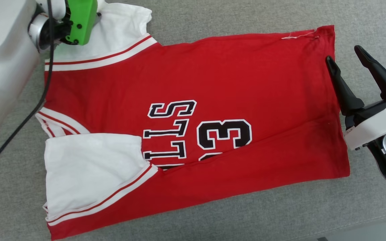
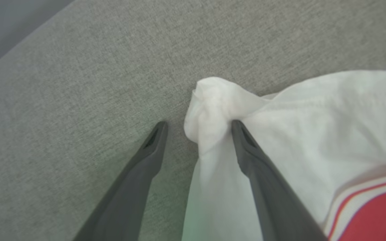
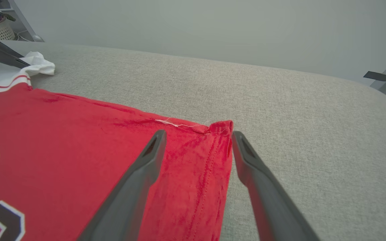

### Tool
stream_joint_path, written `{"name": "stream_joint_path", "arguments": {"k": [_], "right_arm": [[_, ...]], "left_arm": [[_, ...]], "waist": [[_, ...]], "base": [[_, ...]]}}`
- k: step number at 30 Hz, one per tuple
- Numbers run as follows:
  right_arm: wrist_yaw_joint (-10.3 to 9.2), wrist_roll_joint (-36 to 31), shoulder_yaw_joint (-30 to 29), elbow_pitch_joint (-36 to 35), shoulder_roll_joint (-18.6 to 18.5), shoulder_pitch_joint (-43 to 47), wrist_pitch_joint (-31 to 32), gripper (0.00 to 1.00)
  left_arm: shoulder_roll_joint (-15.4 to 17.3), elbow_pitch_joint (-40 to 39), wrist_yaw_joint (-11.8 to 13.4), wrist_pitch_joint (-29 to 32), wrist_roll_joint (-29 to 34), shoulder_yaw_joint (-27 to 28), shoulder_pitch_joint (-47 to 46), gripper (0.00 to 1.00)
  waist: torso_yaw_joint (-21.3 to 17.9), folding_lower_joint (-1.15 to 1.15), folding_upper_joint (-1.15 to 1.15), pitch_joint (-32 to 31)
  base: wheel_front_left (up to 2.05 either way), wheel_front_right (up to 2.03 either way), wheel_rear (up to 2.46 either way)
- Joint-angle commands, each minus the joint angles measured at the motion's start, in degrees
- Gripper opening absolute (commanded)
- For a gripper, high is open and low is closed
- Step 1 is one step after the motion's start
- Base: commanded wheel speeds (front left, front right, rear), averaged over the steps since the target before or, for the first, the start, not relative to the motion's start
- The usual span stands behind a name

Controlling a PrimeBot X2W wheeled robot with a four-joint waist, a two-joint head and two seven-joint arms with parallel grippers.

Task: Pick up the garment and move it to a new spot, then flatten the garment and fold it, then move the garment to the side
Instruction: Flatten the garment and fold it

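The left gripper [image 2: 198, 126] stood with fingers apart around the bunched white sleeve [image 2: 213, 100], the right gripper [image 3: 198, 134] apart astride the red hem corner [image 3: 219, 129]; the garment [image 1: 213, 83] lay spread on the grey cushion [image 1: 246, 214], one long side folded over

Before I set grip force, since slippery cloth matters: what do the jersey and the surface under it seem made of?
The jersey looks like thin, soft knit, perhaps cotton or polyester: low-sheen red, fine creases, a stitched hem, bunching easily at the sleeve. The surface looks like grey woven upholstery fabric, matte, with a visible flecked weave.
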Motion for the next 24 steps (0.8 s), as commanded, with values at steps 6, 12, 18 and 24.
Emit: {"name": "stream_joint_path", "arguments": {"k": [6,12,18,24], "right_arm": [[-0.03,0.4,-0.3,0.7,-0.4,-1.6,-0.9,1.0],[-0.03,0.2,-2.3,0.3,-2.5,-3.7,0.2,1.0],[-0.03,3.5,-0.8,1.7,-8.7,-7.8,10.0,1.0],[-0.03,13.0,5.0,6.0,-16.4,-12.2,28.2,1.0]], "left_arm": [[1.1,-1.1,-0.2,2.1,-0.6,-2.8,3.0,0.0],[1.8,-2.8,-0.2,-5.7,0.6,-3.3,2.3,0.0],[2.0,-5.4,-0.2,-16.2,2.3,-3.6,3.5,0.0],[1.7,-9.3,-0.2,-23.3,4.6,-4.2,7.0,0.0]], "waist": [[-0.8,0.0,0.0,0.5],[1.5,0.0,0.0,-2.7],[4.5,0.0,0.0,-7.3],[8.0,0.0,0.0,-9.7]], "base": [[0.0,0.0,0.0],[0.0,0.0,0.0],[0.0,0.0,0.0],[0.0,0.0,0.0]]}}
